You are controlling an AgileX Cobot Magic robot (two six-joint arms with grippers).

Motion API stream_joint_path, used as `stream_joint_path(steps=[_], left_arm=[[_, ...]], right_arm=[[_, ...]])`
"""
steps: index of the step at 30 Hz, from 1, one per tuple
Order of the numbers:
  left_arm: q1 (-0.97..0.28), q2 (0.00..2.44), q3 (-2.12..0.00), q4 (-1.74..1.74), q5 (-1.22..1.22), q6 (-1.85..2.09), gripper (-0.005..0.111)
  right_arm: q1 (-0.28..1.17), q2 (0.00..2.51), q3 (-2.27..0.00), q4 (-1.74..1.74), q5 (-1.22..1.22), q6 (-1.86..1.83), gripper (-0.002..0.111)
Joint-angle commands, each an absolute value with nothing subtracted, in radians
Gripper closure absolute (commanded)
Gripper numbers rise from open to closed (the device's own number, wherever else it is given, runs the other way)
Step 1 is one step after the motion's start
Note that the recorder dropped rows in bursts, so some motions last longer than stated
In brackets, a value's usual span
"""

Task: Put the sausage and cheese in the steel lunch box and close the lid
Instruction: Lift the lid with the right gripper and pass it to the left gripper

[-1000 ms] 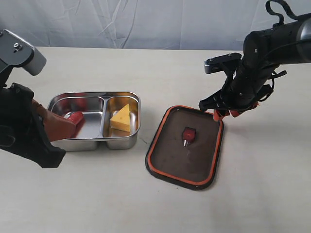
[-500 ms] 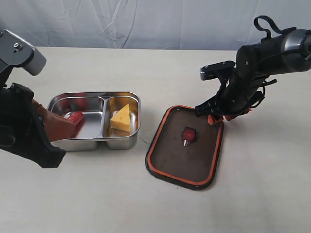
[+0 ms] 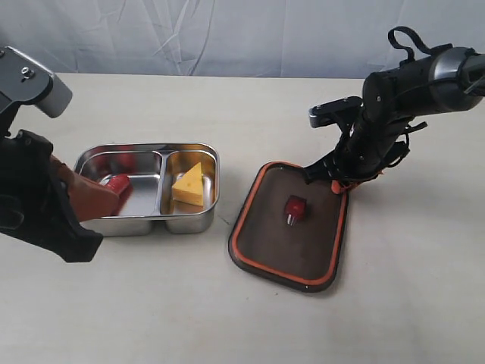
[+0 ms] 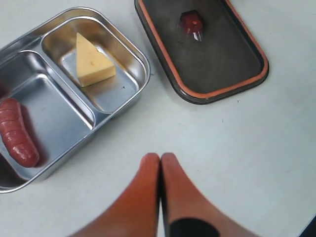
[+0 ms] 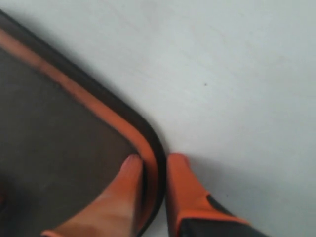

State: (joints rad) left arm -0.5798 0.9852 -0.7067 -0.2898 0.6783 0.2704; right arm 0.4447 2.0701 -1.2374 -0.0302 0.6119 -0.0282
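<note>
The steel lunch box (image 3: 144,224) sits open at the left. The dark red sausage (image 3: 117,183) lies in its left compartment and the yellow cheese (image 3: 189,184) in its right one; the left wrist view also shows the sausage (image 4: 17,132) and the cheese (image 4: 91,61). The dark lid (image 3: 273,243) with its orange rim lies flat to the box's right, its red valve (image 3: 295,206) facing up. My right gripper (image 5: 154,165) is shut on the lid's rim at the far right corner, one finger inside and one outside. My left gripper (image 4: 160,159) is shut and holds nothing, above bare table near the box's front.
The cream table (image 3: 151,303) carries only the box and the lid. My left arm's dark body (image 3: 38,205) covers the box's near left corner. A grey cloth backdrop (image 3: 227,30) closes the far side.
My right gripper has come down and leftward onto the lid's far right corner and closed on its rim. The lid has turned slightly. The left arm has not moved.
</note>
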Motion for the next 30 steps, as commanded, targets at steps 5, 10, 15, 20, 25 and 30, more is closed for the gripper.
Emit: stream_joint_path(steps=[5,10,15,20,25,30], left_arm=[[-0.579,0.978,-0.702,-0.389,0.677,0.266,0.101],[-0.579,0.978,-0.702,-0.462,0.649,0.266,0.077],[-0.579,0.978,-0.702,-0.518,0.612,0.266,0.057],[-0.579,0.978,-0.702,-0.544,0.531,0.266,0.055],[-0.579,0.978,-0.702,-0.522,0.529,0.269,0.055],[-0.579,0.978,-0.702,-0.54,0.516,0.269,0.055]], right_arm=[[0.438,2.047,-1.24,-0.157,0.727,-0.031,0.109],[0.438,1.968,-1.24,-0.157,0.703,-0.031,0.109],[0.438,1.855,-1.24,-0.148,0.705,-0.056,0.109],[0.438,1.787,-1.24,-0.148,0.686,-0.077,0.109],[0.436,1.783,-1.24,-0.143,0.704,-0.098,0.109],[0.436,1.755,-1.24,-0.057,0.705,-0.233,0.109]])
